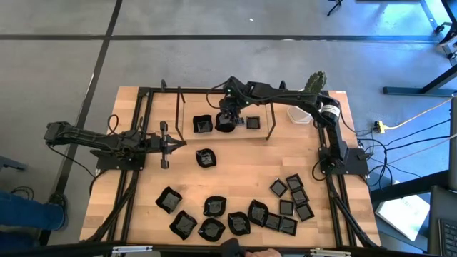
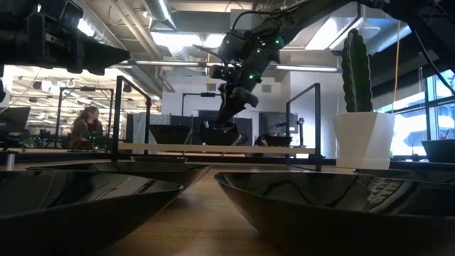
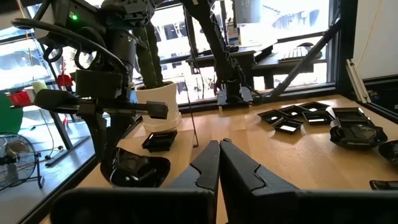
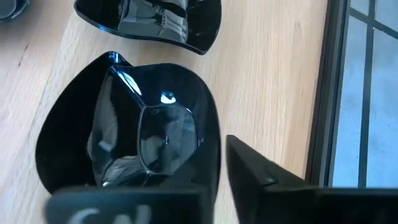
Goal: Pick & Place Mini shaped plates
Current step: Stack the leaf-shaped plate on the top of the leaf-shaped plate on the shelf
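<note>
Wooden table (image 1: 243,168): right gripper (image 1: 226,120) jaws clamp a wavy plate's (image 4: 124,134) rim; left gripper (image 1: 173,145) jaws together.

Right pincer (image 4: 214,186) cut off by the edge; near dish (image 2: 341,210) perhaps also cropped.

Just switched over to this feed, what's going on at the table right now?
The right gripper is down at a rounded black plate near the table's back edge, between another plate and a small square one. Whether it grips it is unclear. The left gripper waits shut at mid-table. Most plates lie along the front edge.
</note>
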